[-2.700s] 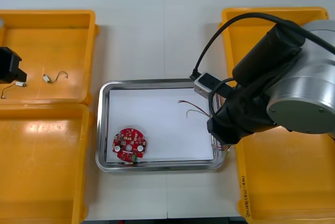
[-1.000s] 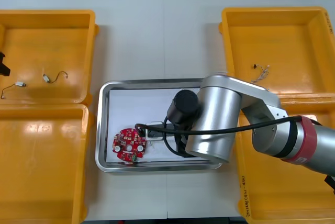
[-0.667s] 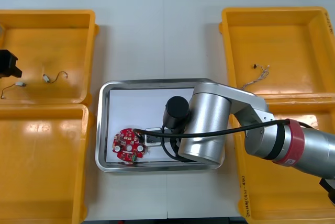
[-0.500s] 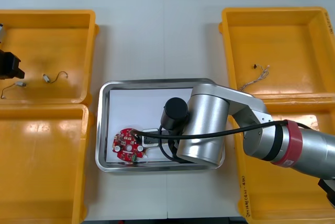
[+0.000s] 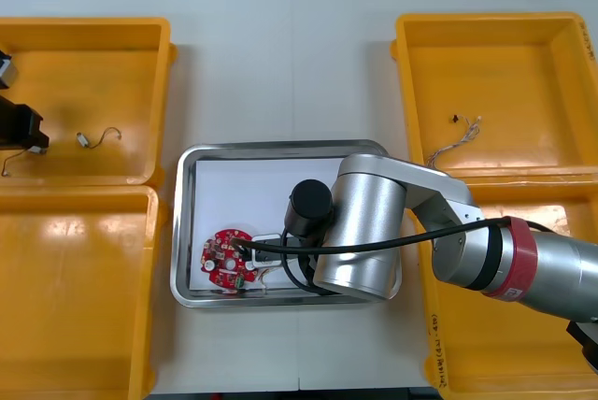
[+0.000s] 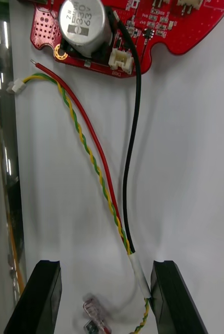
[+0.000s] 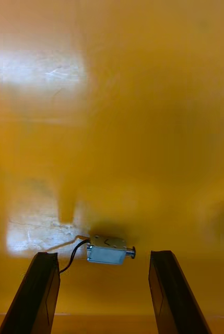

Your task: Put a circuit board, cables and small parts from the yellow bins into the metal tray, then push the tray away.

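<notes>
The round red circuit board lies at the near left of the metal tray. My right arm reaches across the tray toward it. In the right wrist view the right gripper is open just above the tray's white floor. A green and yellow cable and a black cable lie loose between its fingers, running up to the circuit board. My left gripper hovers in the far left yellow bin. It is open over a small metal part.
Another small metal part with a thin wire lies in the same far left bin. The far right yellow bin holds a thin cable. Two more yellow bins flank the tray near me.
My right gripper has opened and let go of the green and yellow cable beside the board. The left gripper has moved down and sideways inside the far left bin.
</notes>
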